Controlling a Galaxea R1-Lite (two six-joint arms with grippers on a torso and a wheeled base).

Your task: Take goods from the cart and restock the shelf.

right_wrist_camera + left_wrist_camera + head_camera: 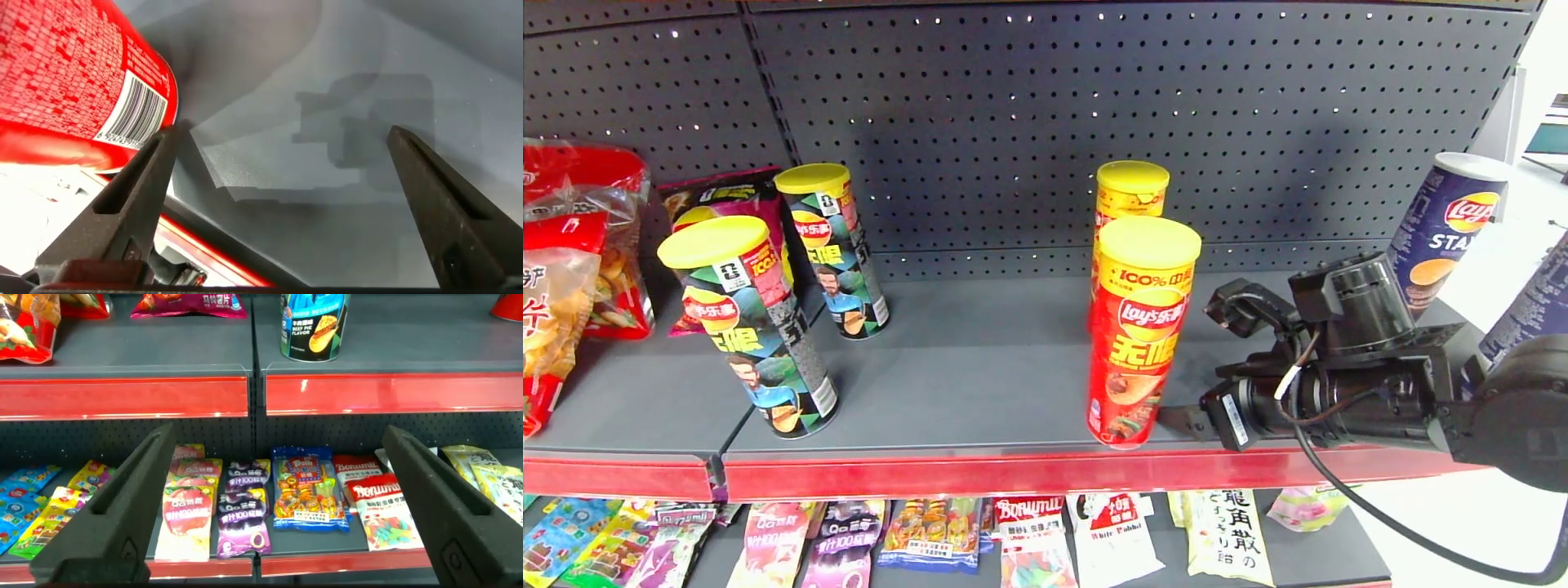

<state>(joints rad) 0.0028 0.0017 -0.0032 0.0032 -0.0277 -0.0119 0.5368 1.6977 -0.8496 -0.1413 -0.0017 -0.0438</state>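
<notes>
A red chip can (1143, 327) with a yellow lid stands upright at the front edge of the grey shelf (980, 367), and a second yellow-lidded can (1131, 192) stands behind it. My right gripper (1180, 420) lies low on the shelf just right of the red can's base. In the right wrist view the right gripper (286, 135) is open, with the red can (82, 73) beside one finger and bare shelf between the fingers. My left gripper (278, 437) is open and holds nothing, facing the lower shelf's snack bags (306, 490).
Two black-and-green cans (756, 327) (837, 249) stand on the shelf's left half, with snack bags (572, 245) at the far left. A blue can (1454, 229) stands at the right end, behind my right arm. A red lip (1013, 474) runs along the shelf front.
</notes>
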